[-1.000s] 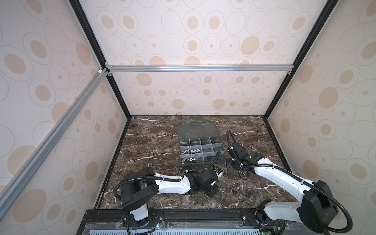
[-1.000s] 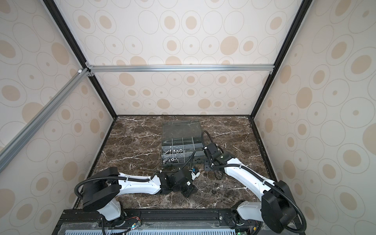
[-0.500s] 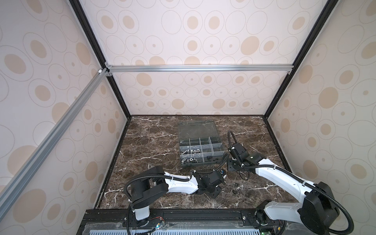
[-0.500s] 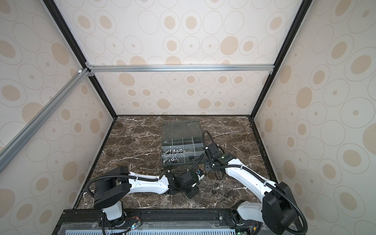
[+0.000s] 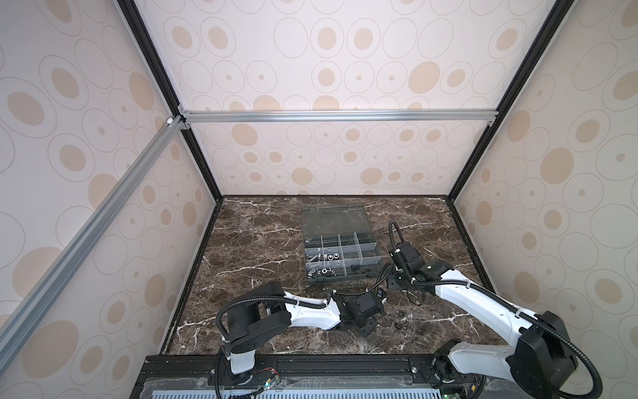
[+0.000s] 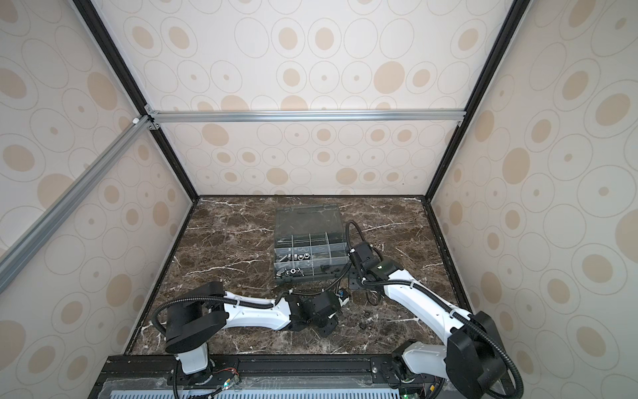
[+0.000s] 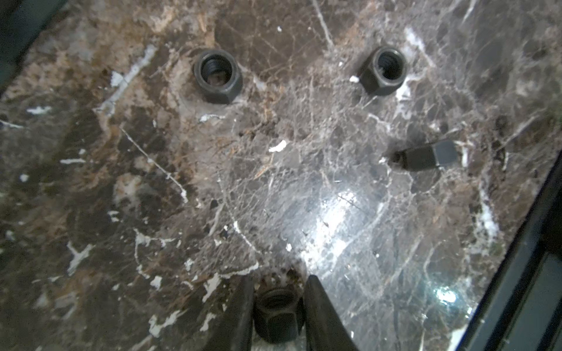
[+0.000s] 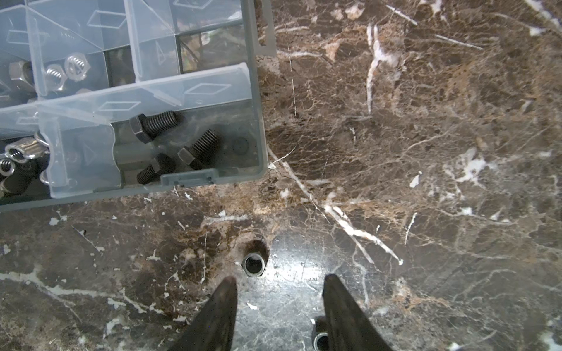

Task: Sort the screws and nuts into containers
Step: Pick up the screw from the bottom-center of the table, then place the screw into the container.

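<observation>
Where the smoky-grey translucent organiser box (image 8: pixel 258 121) sits on the glossy brown marble table (image 5: pixel 248 241), its left compartments hold shiny silver hex nuts (image 8: pixel 65 73), and its near right corner compartment holds three black threaded screws (image 8: pixel 170 142). Nearer, the left gripper (image 7: pixel 279 278) pinches a black hex nut (image 7: pixel 278 316) on the table, with two more black nuts (image 7: pixel 217 76) lying beyond. Off the box's near right corner, the right gripper (image 8: pixel 279 276) has its fingers apart, a black hex nut (image 8: pixel 253 263) just ahead.
</observation>
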{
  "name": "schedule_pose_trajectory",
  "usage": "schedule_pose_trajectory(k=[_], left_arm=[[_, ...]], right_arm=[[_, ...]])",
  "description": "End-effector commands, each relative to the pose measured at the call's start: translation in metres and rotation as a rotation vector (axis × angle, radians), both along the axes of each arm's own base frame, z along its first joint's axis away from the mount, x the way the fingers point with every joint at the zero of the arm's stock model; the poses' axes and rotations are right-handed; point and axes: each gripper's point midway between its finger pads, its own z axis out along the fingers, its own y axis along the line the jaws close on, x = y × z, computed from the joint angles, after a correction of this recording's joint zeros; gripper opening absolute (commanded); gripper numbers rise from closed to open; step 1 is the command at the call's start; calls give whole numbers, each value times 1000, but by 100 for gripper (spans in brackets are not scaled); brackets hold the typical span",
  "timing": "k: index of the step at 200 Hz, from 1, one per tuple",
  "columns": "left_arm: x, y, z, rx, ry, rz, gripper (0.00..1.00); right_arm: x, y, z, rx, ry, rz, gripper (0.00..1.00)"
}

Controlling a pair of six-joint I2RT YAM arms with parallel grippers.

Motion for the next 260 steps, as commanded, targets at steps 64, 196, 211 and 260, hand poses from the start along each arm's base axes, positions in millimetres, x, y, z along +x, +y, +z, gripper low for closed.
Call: schedule_pose_trajectory(k=[64,196,211,260], left_arm=[[-1,-2,11,-14,-43,-14,19],[89,14,99,-125,-226,124,16],[116,18,114,-156,-249,159,16],[196,35,133,-163,-308,261,16]], right_arm=[[-5,-11,1,-20,4,-21,49],[-6,-17,7,-18,-14,-32,49],[-7,-17,8,-21,-14,-33,49],[-10,-19,10,-10,-16,-43,49]])
